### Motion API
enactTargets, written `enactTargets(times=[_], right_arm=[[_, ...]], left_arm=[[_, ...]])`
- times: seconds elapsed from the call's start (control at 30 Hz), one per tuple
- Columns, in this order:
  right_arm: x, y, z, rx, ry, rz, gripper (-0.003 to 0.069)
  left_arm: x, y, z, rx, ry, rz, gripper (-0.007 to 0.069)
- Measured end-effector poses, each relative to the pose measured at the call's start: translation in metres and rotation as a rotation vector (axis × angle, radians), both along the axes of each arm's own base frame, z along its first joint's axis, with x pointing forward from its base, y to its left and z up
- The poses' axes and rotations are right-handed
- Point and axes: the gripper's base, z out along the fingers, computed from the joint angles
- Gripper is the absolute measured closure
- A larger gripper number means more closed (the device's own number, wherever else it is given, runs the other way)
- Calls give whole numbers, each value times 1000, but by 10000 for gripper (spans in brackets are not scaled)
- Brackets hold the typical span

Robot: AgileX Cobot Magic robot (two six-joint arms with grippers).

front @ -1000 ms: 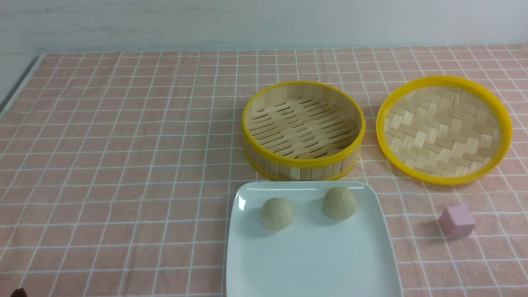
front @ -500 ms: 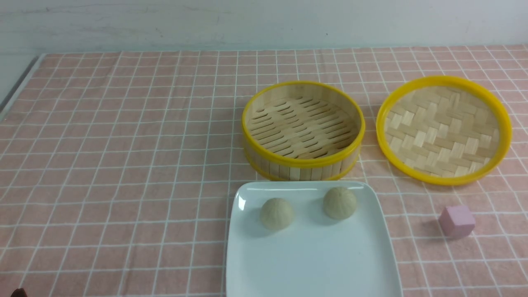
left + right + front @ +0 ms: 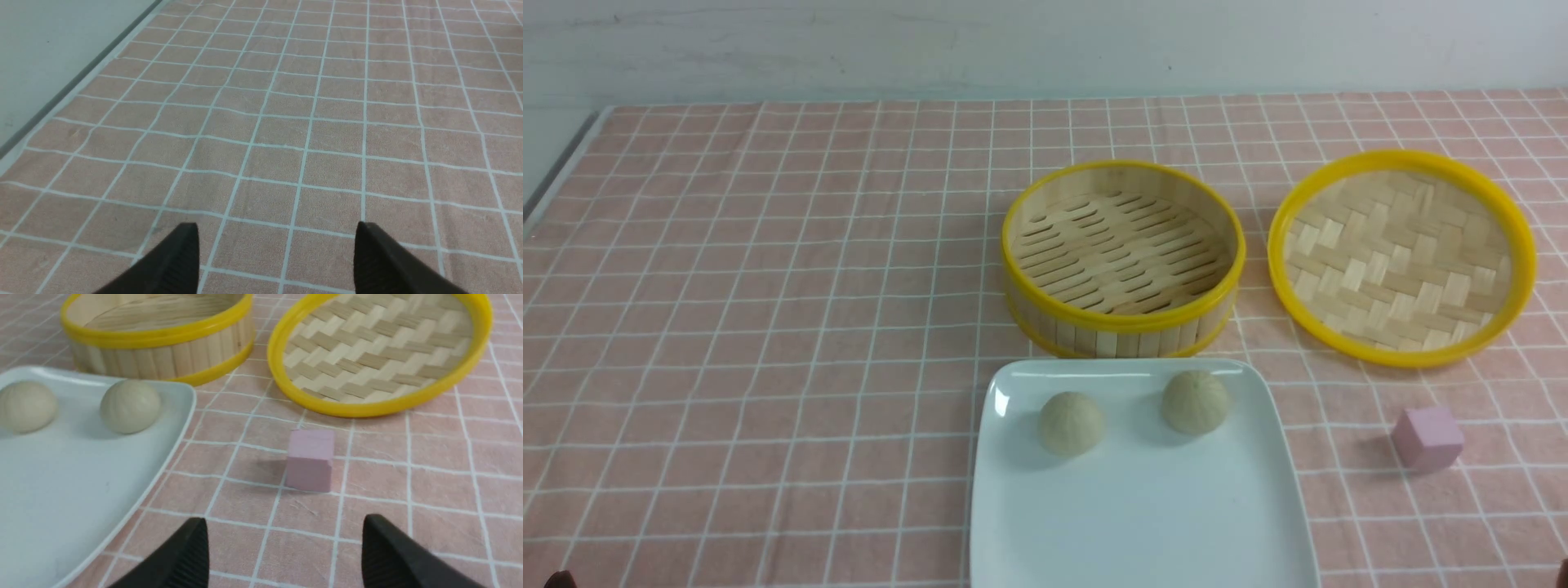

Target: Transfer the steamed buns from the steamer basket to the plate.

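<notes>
Two cream steamed buns (image 3: pixel 1070 422) (image 3: pixel 1194 402) rest side by side on the far half of the white square plate (image 3: pixel 1143 523); the right wrist view shows them too (image 3: pixel 25 406) (image 3: pixel 130 406) on the plate (image 3: pixel 61 490). Just behind the plate stands the steamer basket (image 3: pixel 1123 327), with nothing on its slotted floor. My left gripper (image 3: pixel 276 228) hangs open over bare cloth, far from the plate. My right gripper (image 3: pixel 284 524) is open too, low over the cloth beside the plate's right edge, nothing between its fingers.
A shallow yellow-rimmed woven lid (image 3: pixel 1401 257) lies right of the basket. A small pink cube (image 3: pixel 1427 438) sits on the cloth right of the plate, just ahead of my right gripper (image 3: pixel 309 460). The pink checked tablecloth (image 3: pixel 768 327) ends at a grey edge (image 3: pixel 73 85) at far left.
</notes>
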Motion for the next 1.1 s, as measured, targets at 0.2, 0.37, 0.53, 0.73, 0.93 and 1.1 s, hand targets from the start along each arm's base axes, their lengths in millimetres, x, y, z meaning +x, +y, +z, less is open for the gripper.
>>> enactTargets(times=[0.2, 0.37, 0.53, 0.73, 0.93, 1.1], right_arm=[[1, -8, 0, 32, 10, -144, 164], [0, -15, 0, -15, -3, -258, 164], [0, -19, 0, -36, -3, -316, 164], [-1, -22, 0, -58, -3, -352, 164], [-1, -22, 0, -68, -2, -361, 164], [-1, -23, 0, -73, -2, -362, 164]], left_arm=[[0, 0, 0, 0, 0, 0, 113], [0, 0, 0, 0, 0, 0, 113], [0, 0, 0, 0, 0, 0, 113], [0, 0, 0, 0, 0, 0, 113], [0, 0, 0, 0, 0, 0, 113], [0, 0, 0, 0, 0, 0, 113]])
